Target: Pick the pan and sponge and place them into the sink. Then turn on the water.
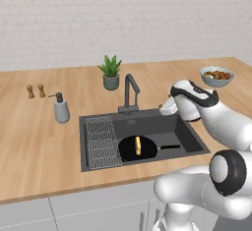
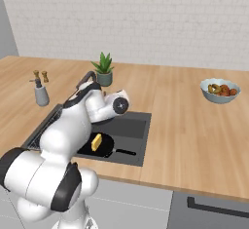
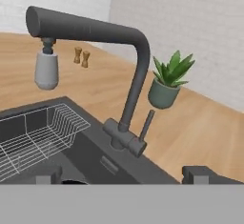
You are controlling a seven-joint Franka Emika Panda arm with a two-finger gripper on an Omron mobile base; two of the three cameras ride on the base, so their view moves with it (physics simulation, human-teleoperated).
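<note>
The pan (image 1: pixel 137 149) lies flat on the floor of the sink (image 1: pixel 189 135), near the front wall, with its short handle pointing to the right; the sponge (image 1: pixel 138 145) stands on its edge inside the pan, with its yellow side showing; beside the pan, on the left part of the sink, sits the wire rack (image 1: pixel 103 141).

Above the back right of the sink hangs the gripper (image 3: pixel 122 174); its two dark tips stand wide apart with nothing between them, so the claw is let go; it points at the faucet (image 3: pixel 119 70) and hangs near it, not touching.

The faucet stands at the back edge of the sink, with its thin lever (image 3: pixel 147 124) sticking up on the side; no water comes out.

Farther back on the wooden counter (image 1: pixel 39 141) are the grey soap bottle (image 1: pixel 61 108) on the left, two small brown shakers (image 1: pixel 36 91), the green plant in a pot (image 1: pixel 110 72), and the fruit bowl (image 1: pixel 216 76) far to the right.
</note>
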